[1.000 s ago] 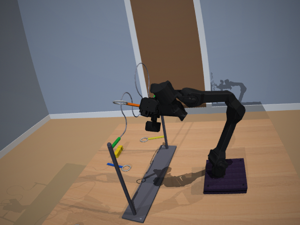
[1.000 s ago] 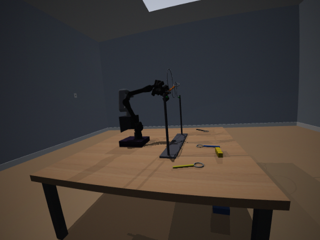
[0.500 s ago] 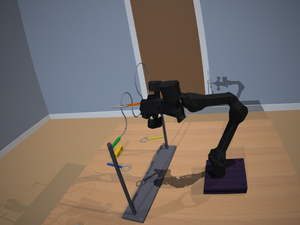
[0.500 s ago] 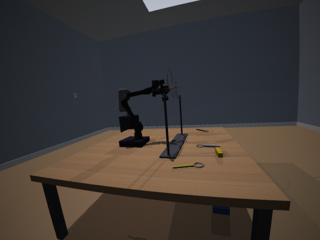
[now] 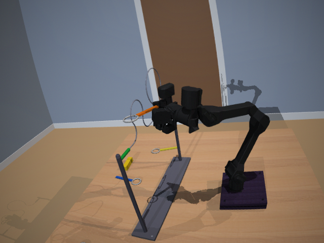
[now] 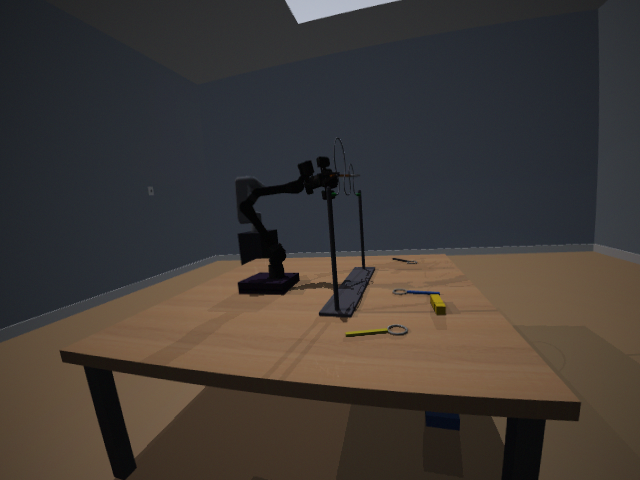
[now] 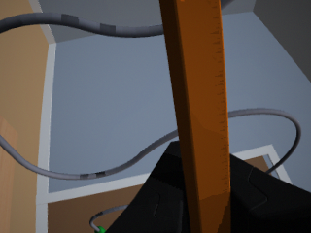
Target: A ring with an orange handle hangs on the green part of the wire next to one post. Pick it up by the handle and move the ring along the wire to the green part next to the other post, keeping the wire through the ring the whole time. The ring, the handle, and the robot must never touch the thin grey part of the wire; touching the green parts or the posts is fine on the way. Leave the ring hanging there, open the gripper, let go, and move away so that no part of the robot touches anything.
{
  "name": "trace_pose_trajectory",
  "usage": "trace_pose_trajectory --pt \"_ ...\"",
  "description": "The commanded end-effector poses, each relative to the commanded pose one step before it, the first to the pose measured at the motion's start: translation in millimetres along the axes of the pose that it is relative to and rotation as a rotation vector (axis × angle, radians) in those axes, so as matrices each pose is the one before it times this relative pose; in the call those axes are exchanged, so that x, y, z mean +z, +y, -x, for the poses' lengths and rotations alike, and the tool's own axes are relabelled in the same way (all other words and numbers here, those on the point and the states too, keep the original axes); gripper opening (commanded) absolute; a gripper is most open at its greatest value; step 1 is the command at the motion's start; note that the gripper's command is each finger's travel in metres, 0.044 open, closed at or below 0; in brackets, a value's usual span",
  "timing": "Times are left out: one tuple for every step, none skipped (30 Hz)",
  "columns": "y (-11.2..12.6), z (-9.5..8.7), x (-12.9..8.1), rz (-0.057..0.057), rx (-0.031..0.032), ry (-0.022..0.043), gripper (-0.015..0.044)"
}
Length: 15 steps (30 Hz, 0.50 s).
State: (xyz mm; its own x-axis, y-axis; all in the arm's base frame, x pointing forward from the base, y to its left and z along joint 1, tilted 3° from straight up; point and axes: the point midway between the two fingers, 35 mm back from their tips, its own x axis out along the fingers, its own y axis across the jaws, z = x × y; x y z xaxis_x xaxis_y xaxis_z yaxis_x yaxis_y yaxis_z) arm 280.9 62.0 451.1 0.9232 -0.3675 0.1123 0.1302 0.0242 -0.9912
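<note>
My gripper [image 5: 158, 107] [image 6: 336, 177] is shut on the orange handle [image 5: 146, 111] [image 6: 347, 176] [image 7: 197, 104], high above the table. The handle sticks out level to the left and carries the grey ring [image 5: 130, 118]. The ring lies about level around the thin grey wire [image 5: 135, 134] [image 7: 85, 171], just below the wire's small loop [image 5: 136, 102]. I cannot tell whether ring and wire touch. Below it the wire runs down to the green part [image 5: 125, 153] by the near post [image 5: 131, 192] [image 6: 331, 248]. The far post [image 5: 177, 142] [image 6: 361, 227] stands under my wrist.
A dark base plate [image 5: 171, 175] [image 6: 362, 281] carries both posts. A yellow-handled ring [image 5: 164, 149] [image 6: 376, 331], a blue-handled ring [image 5: 128, 179] [image 6: 416, 292] and a yellow block [image 5: 128, 163] [image 6: 437, 303] lie on the table. The wire's large loop [image 5: 147, 83] rises behind my gripper. The arm's base [image 5: 244, 194] stands to the right.
</note>
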Motion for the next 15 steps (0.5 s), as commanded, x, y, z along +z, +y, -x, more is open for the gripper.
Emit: trace_pose_trajectory --pt "-6.40 0.14 -1.13 0.0814 -0.04842 -0.01196 -0.0150" --pt "-1.17 -0.16 -0.02 0.0164 -0.00909 -0.00201 -0.0150" --pt "-1.11 -0.15 -0.03 0.0158 -0.00877 -0.00193 -0.0150" --pt "-1.07 -0.14 -0.02 0.0154 -0.00857 -0.00188 -0.0150" --pt "-1.05 -0.14 -0.02 0.0153 -0.00848 -0.00186 -0.0150" --pt "-1.02 -0.13 -0.01 0.0151 -0.00840 -0.00184 -0.0150" --pt "-1.25 -0.17 -0.06 0.0198 -0.01101 -0.00232 -0.0150" --pt "-1.04 -0.15 -0.07 0.0175 -0.00974 -0.00197 -0.0150" --pt "-0.82 -0.12 -0.06 0.0145 -0.00805 -0.00164 -0.0150" --pt "-0.71 -0.11 -0.04 0.0129 -0.00719 -0.00149 -0.0150" --pt "-0.63 -0.10 -0.04 0.0122 -0.00676 -0.00142 -0.0150" --pt "-0.38 -0.08 -0.07 0.0104 -0.00577 -0.00119 -0.0150" --pt "-0.23 -0.07 -0.08 0.0089 -0.00496 -0.00100 -0.0150" --pt "-0.25 -0.09 -0.12 0.0129 -0.00719 -0.00142 -0.0150" --pt "-0.15 -0.06 -0.09 0.0101 -0.00563 -0.00110 -0.0150"
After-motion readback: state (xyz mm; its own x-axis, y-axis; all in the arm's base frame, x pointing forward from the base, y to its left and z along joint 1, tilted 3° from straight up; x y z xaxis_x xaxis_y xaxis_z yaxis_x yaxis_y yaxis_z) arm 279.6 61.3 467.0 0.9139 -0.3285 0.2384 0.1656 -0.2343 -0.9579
